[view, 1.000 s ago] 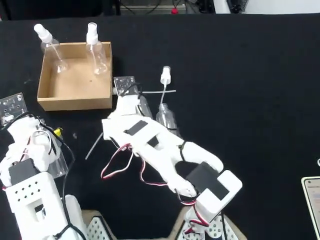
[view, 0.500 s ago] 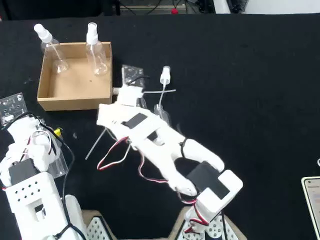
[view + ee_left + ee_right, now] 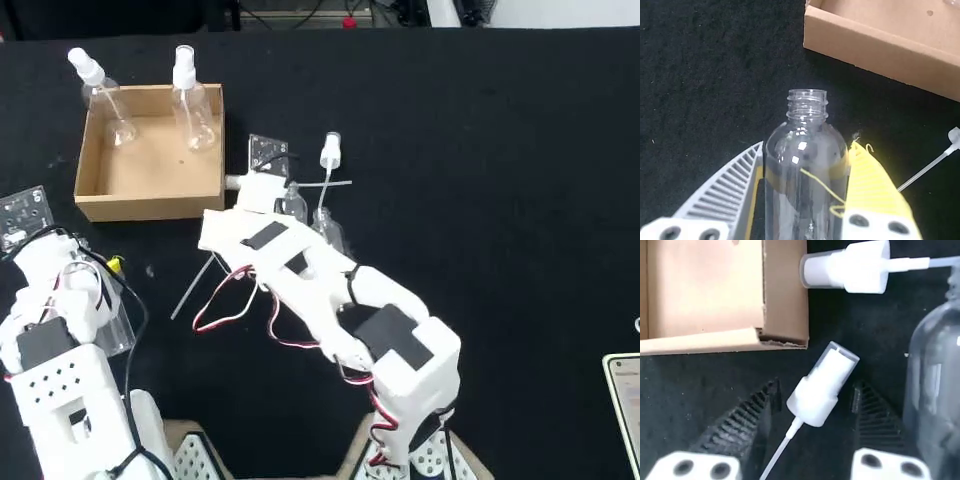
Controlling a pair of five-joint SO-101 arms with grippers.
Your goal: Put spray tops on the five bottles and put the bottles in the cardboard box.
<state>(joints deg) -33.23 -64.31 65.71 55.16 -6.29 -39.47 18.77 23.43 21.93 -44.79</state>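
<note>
1. Cardboard box (image 3: 715,290): the right claw (image 3: 815,387), wide open astride a spray top (image 3: 816,397) lying on the bench (image 3: 690,380) by its corner, could snag the wall.
2. Bottle (image 3: 807,125): uncapped and clamped in the left claw (image 3: 807,155), it may slip during capping.
3. Spray top: a closing claw could bend its thin tube.

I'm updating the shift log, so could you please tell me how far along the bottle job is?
Done: one capped bottle and a second capped bottle rest in the cardboard box. In hand: the left gripper clamps an open bottle; the right gripper has its jaws open either side of a loose spray top. Left: capping and boxing that one and the two open bottles on the table.
</note>
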